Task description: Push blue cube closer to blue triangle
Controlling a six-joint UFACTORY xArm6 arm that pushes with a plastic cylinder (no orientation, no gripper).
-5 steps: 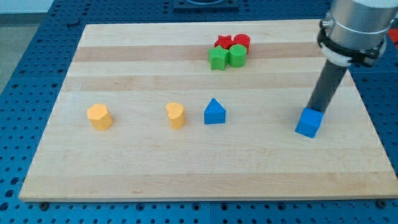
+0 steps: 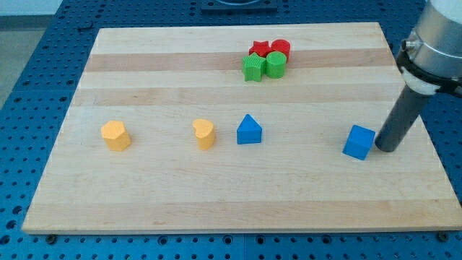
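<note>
The blue cube [image 2: 359, 141] sits on the wooden board toward the view's right. The blue triangle [image 2: 249, 130] sits near the board's middle, well to the cube's left. My tip [image 2: 385, 149] rests on the board just to the right of the blue cube, close to its right face or touching it. The dark rod rises from the tip up and to the right.
A yellow heart block [image 2: 205, 133] lies just left of the blue triangle, and a yellow block [image 2: 115, 135] farther left. A cluster of two red [image 2: 271, 49] and two green blocks [image 2: 263, 66] sits near the view's top. The board's right edge [image 2: 426, 137] is close to my tip.
My tip has moved from behind the blue cube's top to its right side, lower in the view. The blue cube has not visibly moved.
</note>
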